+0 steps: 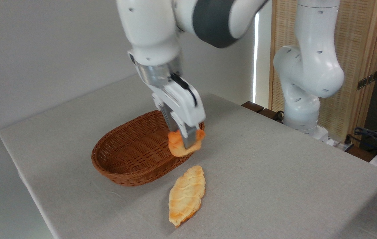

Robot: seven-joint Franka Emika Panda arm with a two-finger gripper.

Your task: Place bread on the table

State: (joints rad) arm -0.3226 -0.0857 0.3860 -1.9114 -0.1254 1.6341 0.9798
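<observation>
Bread [179,146], a small lumpy orange-golden bun with a paler underside, is clamped between the fingers [189,138] of the gripper [185,141], which are clenched on it. One grey finger is seen crossing the front of the bun, so that orange dough shows on both sides of it; the other finger is mostly hidden behind. The bun is held in the air, clear of the counter [274,166], at the near right rim of the brown wicker basket [125,156]. Whether it hangs just inside that rim or just outside cannot be told from this view.

The gripper is pointed downward and tilted slightly toward the right, carried by the white arm [152,30] that enters from the top of the picture. A second white arm is seen at the far right edge of the counter.

A longer, flat, pale leaf-shaped pastry [187,195] is laid on the light grey cloth of the counter, just in front of the basket and below the held bun, apart from both.

No brand, label or readable writing is visible on the arm, the gripper, the basket or the cloth.
</observation>
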